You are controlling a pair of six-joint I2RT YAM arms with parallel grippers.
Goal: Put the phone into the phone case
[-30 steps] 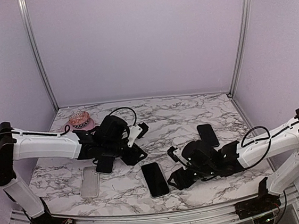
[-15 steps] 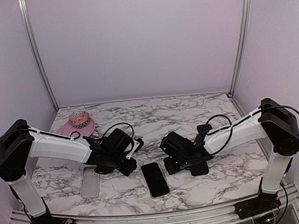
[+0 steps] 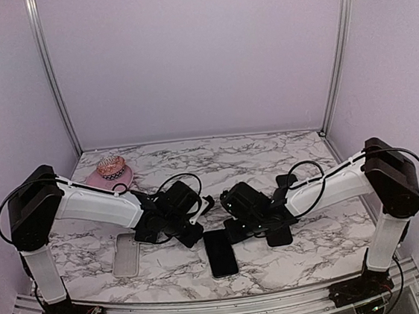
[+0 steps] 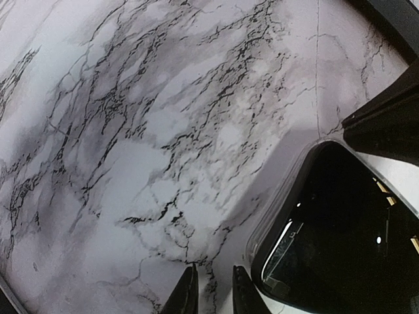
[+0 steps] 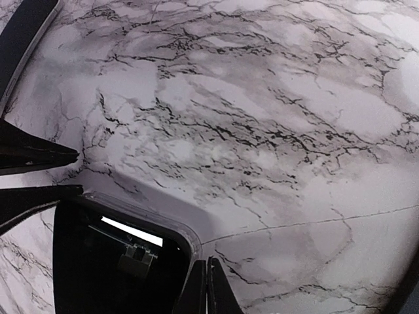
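The glossy black rectangular phone (image 3: 221, 252) lies flat on the grey-veined marble table (image 3: 270, 158), already in or on a clear case, while another clear rectangular phone case (image 3: 124, 254) looks empty at its 9 o'clock. The left gripper (image 4: 214, 297), fingers narrowly parted, and the right gripper (image 5: 207, 288), fingers pressed together, hold nothing at the phone's 11 and 1 o'clock corners. At most pressing it in is left to do.

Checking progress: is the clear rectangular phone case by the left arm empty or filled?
Empty: the clear rectangular phone case looks pale, see-through, nothing dark inside; the black flat phone lies apart to its right.
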